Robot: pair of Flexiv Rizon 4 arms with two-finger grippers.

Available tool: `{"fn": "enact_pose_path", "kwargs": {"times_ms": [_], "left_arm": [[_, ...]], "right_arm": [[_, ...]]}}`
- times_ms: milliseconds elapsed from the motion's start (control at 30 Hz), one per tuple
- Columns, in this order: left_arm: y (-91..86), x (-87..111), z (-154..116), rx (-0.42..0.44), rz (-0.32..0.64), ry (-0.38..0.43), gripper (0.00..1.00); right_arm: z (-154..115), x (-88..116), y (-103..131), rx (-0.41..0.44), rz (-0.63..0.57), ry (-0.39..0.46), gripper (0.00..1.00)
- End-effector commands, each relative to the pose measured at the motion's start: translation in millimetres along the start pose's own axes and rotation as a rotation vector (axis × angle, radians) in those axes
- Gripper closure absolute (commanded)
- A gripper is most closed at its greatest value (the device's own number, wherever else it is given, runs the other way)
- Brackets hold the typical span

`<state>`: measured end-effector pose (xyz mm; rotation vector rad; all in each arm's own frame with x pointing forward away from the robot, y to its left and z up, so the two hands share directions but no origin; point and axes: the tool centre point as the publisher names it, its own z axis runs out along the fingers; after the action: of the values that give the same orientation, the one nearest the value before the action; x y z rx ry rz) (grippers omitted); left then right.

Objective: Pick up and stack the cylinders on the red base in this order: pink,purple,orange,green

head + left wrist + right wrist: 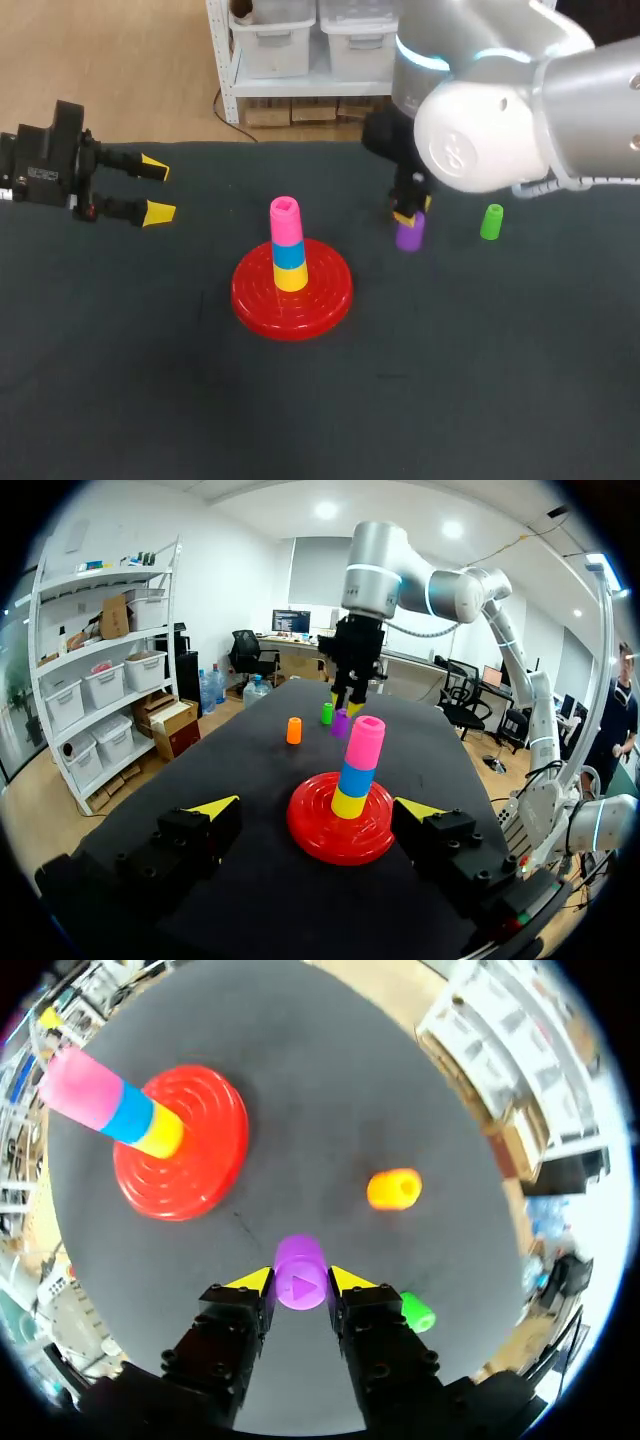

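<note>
Dark matte table (120, 380), head view: red base (252, 292), a ridged disc, near the middle. On its post stand a yellow segment (291, 278), a blue segment (289, 254) and the pink cylinder (285, 220) on top. The purple cylinder (409, 235) stands upright well to the right of the base, directly under the right gripper (410, 212). The green cylinder (491, 222) stands upright just beyond it. The left gripper (152, 190) hangs at the left side, spread wide and empty. Left wrist view: left gripper (315, 808) open, with the red base (340, 842) and its stack ahead of it. Farther off are the orange cylinder (294, 730), the green cylinder (326, 713) and the purple cylinder (340, 723), the last below the right gripper (350, 702). Right wrist view: purple cylinder (300, 1272) seen end-on between the yellow tips of the right gripper (300, 1282), which appear to press it from both sides. The orange cylinder (394, 1189) lies ahead, and the green cylinder (415, 1312) sits beside the right finger. Handling, by judgement: small hollow plastic piece, light, rigid and smooth-walled. Hold it at mid-height across the round wall and keep it upright so the bore meets the pink top.
</note>
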<state>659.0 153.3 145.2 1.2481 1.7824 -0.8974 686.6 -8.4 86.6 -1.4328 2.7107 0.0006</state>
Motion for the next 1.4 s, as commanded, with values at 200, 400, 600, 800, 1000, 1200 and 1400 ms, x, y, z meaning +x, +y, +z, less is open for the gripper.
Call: {"fn": "enact_pose_path", "kwargs": {"times_ms": [200, 400, 600, 800, 1000, 1200, 1400], "left_arm": [[1.4, 1.4, -0.2, 0.003, 0.003, -0.003, 0.00], [1.4, 1.4, -0.2, 0.003, 0.003, -0.003, 0.00], [1.4, 1.4, -0.2, 0.003, 0.003, -0.003, 0.00], [1.4, 1.4, -0.2, 0.003, 0.003, -0.003, 0.00], [1.4, 1.4, -0.2, 0.003, 0.003, -0.003, 0.00], [1.4, 1.4, -0.2, 0.003, 0.003, -0.003, 0.00], [1.4, 1.4, -0.2, 0.003, 0.003, -0.003, 0.00]], "right_arm": [[-89.8, -55.4, 32.8, 0.016, -0.282, -0.069, 1.00], [-117.0, -88.2, 63.5, 0.017, -0.469, -0.086, 1.00], [-133.4, -100.4, 84.8, -0.011, -0.594, -0.083, 1.00], [-137.6, -100.7, 103.3, -0.048, -0.698, -0.038, 1.00], [-135.9, -100.3, 119.2, -0.070, -0.755, -0.014, 1.00], [-130.2, -102.8, 128.1, -0.083, -0.781, 0.002, 1.00], [-118.6, -106.2, 128.4, -0.099, -0.776, 0.023, 1.00]]}}
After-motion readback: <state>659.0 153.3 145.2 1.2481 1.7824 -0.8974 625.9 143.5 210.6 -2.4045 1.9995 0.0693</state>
